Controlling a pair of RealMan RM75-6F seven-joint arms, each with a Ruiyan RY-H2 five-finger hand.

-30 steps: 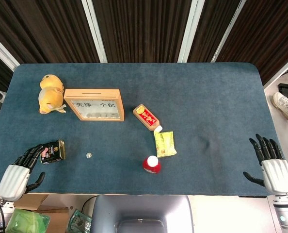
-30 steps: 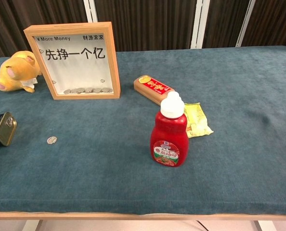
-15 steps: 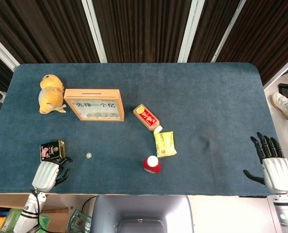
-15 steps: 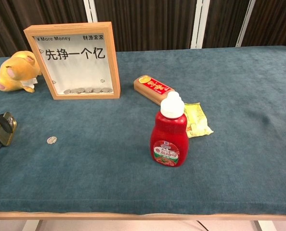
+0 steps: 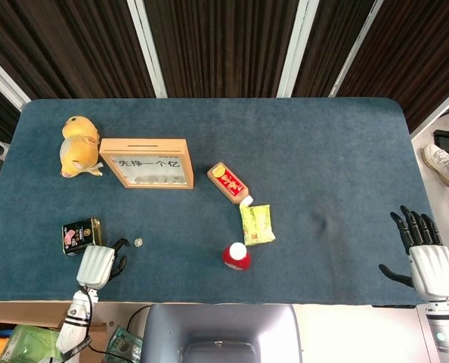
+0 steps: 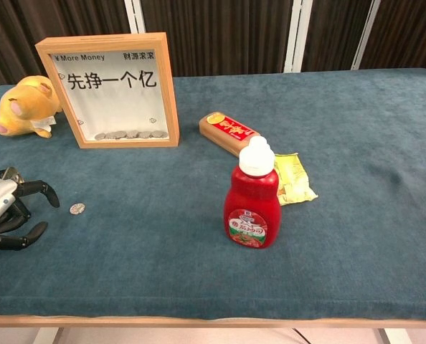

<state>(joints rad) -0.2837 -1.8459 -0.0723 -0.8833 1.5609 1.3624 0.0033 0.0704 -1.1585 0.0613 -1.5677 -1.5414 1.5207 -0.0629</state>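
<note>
Head view: the left hand (image 5: 97, 265) hovers at the table's near edge, fingers apart and curled, holding nothing. A small silver coin (image 5: 137, 243) lies just beside its fingertips, untouched on the blue felt table (image 5: 323, 151). A dark tin can (image 5: 82, 235) lies near the hand's other side. The right hand (image 5: 427, 261) sits well apart at the near right corner, fingers spread, empty.

Chest view: the left hand (image 6: 5, 211) shows at the edge, fingers loosely bent, near the coin (image 6: 77, 208) but apart from it. By my judgement the pickup is under way; grasping is all left. The wooden-framed money box (image 6: 112, 89) stands behind.
</note>
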